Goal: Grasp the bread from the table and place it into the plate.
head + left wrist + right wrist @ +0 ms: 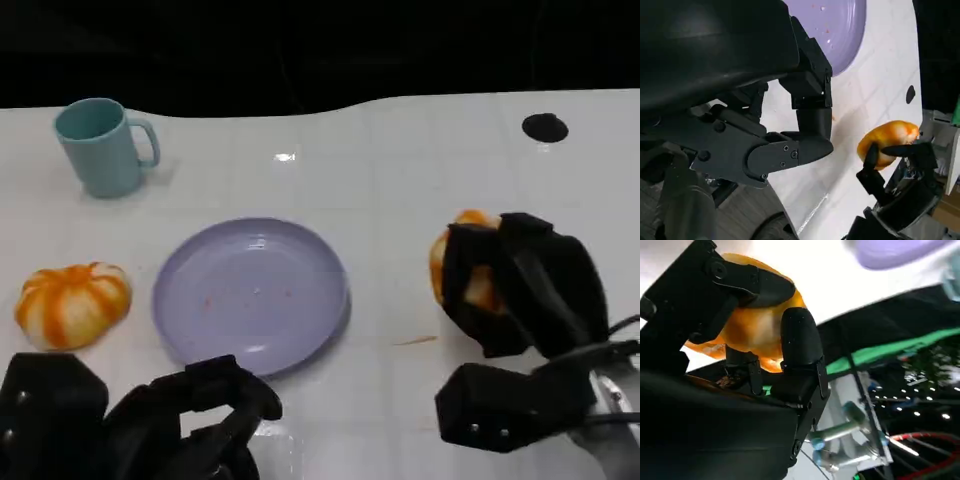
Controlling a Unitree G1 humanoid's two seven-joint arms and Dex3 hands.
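The right hand (515, 290) wraps its black fingers around the orange bread (470, 262), to the right of the lavender plate (250, 295). It should probably keep a firm, gentle grip while carrying it over. The left hand (150, 420) holds nothing, fingers loosely curled.

We see bright overhead light on the white table (400, 200), with a small glare spot upper centre in the head view. Beyond its far edge everything is black. Our right wrist view is blurred, the plate (890, 252) smeared upper right.
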